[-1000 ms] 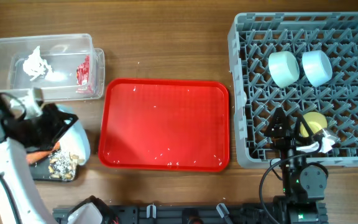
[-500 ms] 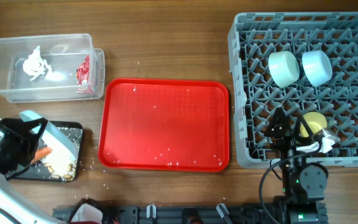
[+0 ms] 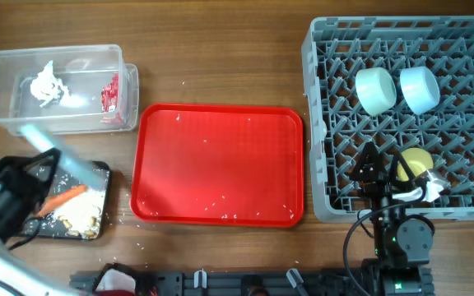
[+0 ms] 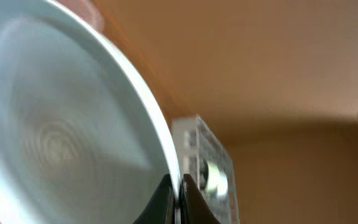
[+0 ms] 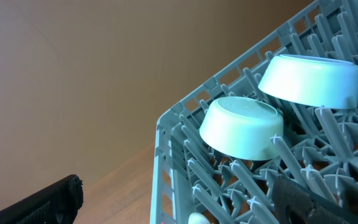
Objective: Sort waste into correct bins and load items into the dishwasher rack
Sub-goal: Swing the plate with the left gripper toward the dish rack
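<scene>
While plate hangs over black tray | rim pinched in left tool

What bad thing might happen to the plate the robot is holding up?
The left claw pinches the plate only by its thin rim, so it might slip and drop. The plate hangs tilted near the edge of the black tray, so any leftover crumbs could miss and land on the table.

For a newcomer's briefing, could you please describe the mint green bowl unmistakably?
Find the big grey dishwasher rack right of the red tray. Two overturned bowls sit side by side in its far half; the mint green bowl is the left one, beside the light blue bowl.
</scene>
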